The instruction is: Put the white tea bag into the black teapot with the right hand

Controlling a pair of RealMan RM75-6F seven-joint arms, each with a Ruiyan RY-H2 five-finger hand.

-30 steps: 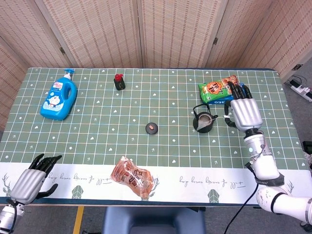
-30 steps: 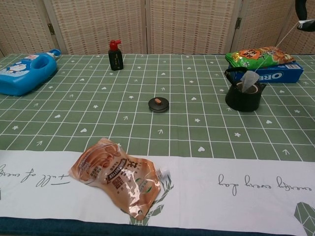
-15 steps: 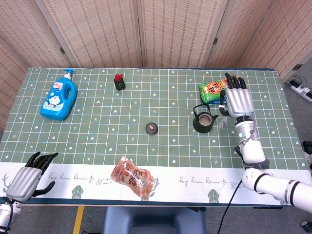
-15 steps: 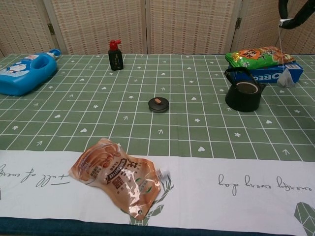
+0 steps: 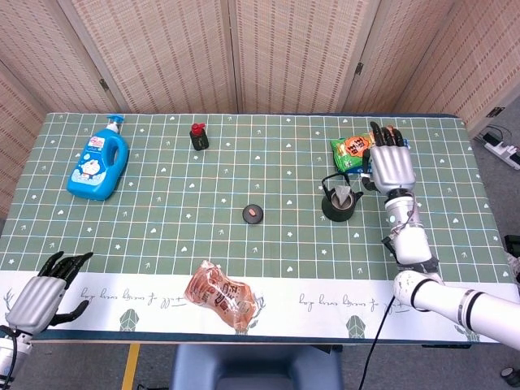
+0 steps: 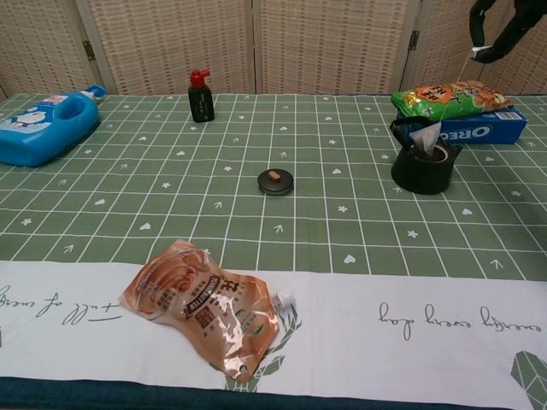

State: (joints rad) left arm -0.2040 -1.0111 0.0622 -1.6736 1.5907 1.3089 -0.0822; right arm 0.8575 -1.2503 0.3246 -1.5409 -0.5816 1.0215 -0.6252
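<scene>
The black teapot (image 5: pixel 340 203) (image 6: pixel 425 167) stands lidless on the right side of the table. The white tea bag (image 6: pixel 428 137) (image 5: pixel 345 194) dangles on its string right at the teapot's mouth; how far in it reaches I cannot tell. My right hand (image 5: pixel 391 166) (image 6: pixel 496 30) hovers above and to the right of the pot, pinching the string's tag, palm facing down. My left hand (image 5: pixel 41 297) hangs off the near left table edge, fingers apart, holding nothing.
The teapot's lid (image 5: pixel 253 214) (image 6: pixel 275 180) lies mid-table. A green snack bag (image 6: pixel 449 97) on a blue Oreo box (image 6: pixel 479 131) sits just behind the pot. Blue detergent bottle (image 5: pixel 99 161), small red-capped black bottle (image 5: pixel 198 136), bread packet (image 5: pixel 223 296) near the front edge.
The right hand shifted left over the teapot. The tea bag, hanging right of the pot half a second ago, has swung back over its mouth. The left hand stayed about where it was.
</scene>
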